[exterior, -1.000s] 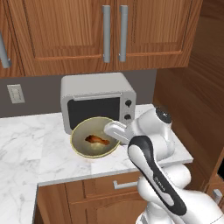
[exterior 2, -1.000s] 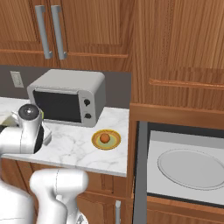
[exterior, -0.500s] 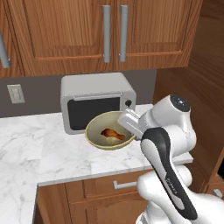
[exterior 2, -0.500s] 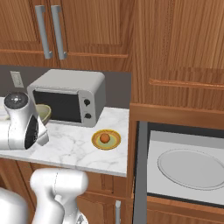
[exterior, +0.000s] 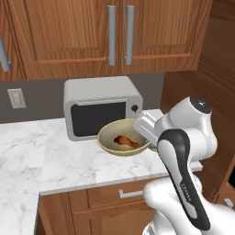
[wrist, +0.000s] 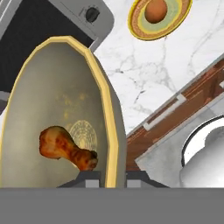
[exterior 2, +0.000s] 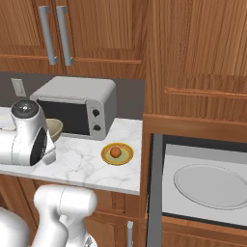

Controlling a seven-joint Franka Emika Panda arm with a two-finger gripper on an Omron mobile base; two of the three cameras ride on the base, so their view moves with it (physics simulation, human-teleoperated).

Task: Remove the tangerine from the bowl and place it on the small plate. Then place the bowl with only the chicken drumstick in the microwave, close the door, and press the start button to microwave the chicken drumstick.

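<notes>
Bowl held by rim, drumstick could slide out

Bowl (exterior: 123,139) hangs above the counter (exterior: 41,156) in front of the silver countertop oven (exterior: 98,106), with the chicken drumstick (exterior: 125,141) loose inside. Gripper (wrist: 111,175) is pinched tight on the bowl's yellowish rim at its right side; one finger sits inside the wall, one outside. A one-point rim hold is likely to let the bowl tip or twist, so the drumstick could roll out during a wide swing. Bowl edge is near the oven front; a bump there could knock it loose. Farther right, the tangerine (exterior 2: 115,152) sits on the small plate (exterior 2: 117,154) near the counter's right end; a low pass could clip it. At far right the microwave (exterior 2: 202,185) stands open, turntable showing; its door (exterior 2: 151,193) edge could catch the bowl on the way in.
</notes>
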